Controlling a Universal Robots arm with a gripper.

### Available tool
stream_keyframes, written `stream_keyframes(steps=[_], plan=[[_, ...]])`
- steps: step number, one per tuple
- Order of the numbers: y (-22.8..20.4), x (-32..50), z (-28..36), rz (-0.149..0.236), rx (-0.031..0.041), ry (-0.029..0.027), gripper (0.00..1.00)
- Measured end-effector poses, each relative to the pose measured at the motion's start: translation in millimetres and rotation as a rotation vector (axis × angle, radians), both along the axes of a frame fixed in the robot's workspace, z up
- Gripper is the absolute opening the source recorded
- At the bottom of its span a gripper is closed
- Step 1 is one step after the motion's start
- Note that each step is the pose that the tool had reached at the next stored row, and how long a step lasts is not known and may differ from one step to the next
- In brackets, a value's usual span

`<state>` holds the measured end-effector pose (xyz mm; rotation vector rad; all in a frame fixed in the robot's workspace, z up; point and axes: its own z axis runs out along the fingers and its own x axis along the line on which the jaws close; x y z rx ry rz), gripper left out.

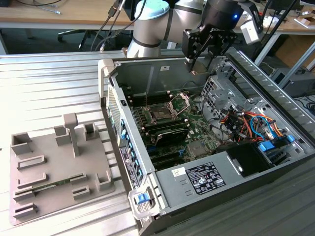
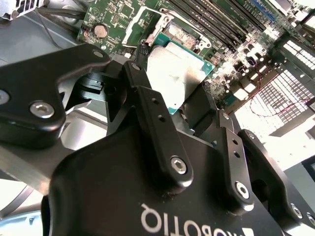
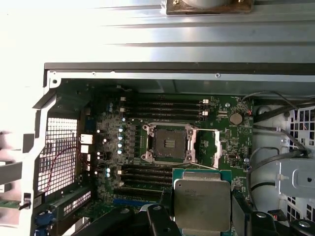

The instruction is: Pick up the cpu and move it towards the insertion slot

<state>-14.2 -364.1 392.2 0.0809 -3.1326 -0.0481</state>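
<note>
I've got the gripper [image 1: 197, 66] up over the far side of the open computer case [image 1: 162, 196], which lies on its side on the desk [image 1: 54, 83], and it is clenched on the cpu [image 3: 202, 205]: in both wrist views the chip sits between the two black fingers [image 2: 152, 123], one on each of two opposite edges, held clear above the motherboard [image 3: 221, 118] and not touching it. Cpu in the second wrist view [image 2: 173, 78] shows its pale silver top facing the camera, green border round it. It's square, so no real long axis; it is held flat, face roughly parallel to the board below, edges roughly lined up with the socket's sides. The insertion slot [image 3: 169, 142] shows in the first wrist view as a dark square with a silver frame, its hinged plate swung open beside it; the cpu is near it but off to one side, over the black RAM slots [image 3: 147, 174]. In the exterior view the slot [image 1: 161, 114] sits mid-board, nearer than the gripper. Handling, my read: light, stiff, smooth metal lid so likely slippery; underside contacts and socket pins fragile, so edge grip only, squeeze moderate. Any tilt in the hold looks risky for seating. Grey tray [image 1: 54, 167] sits on the desk at the exterior view's left, well apart from the case, a thin green memory stick [image 1: 47, 187] lying in it.
</note>
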Motion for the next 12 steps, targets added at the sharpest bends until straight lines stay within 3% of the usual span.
stream_keyframes(steps=[12], plan=[[4.0,0.0,-0.1,0.0,0.0,0.0,0.55]])
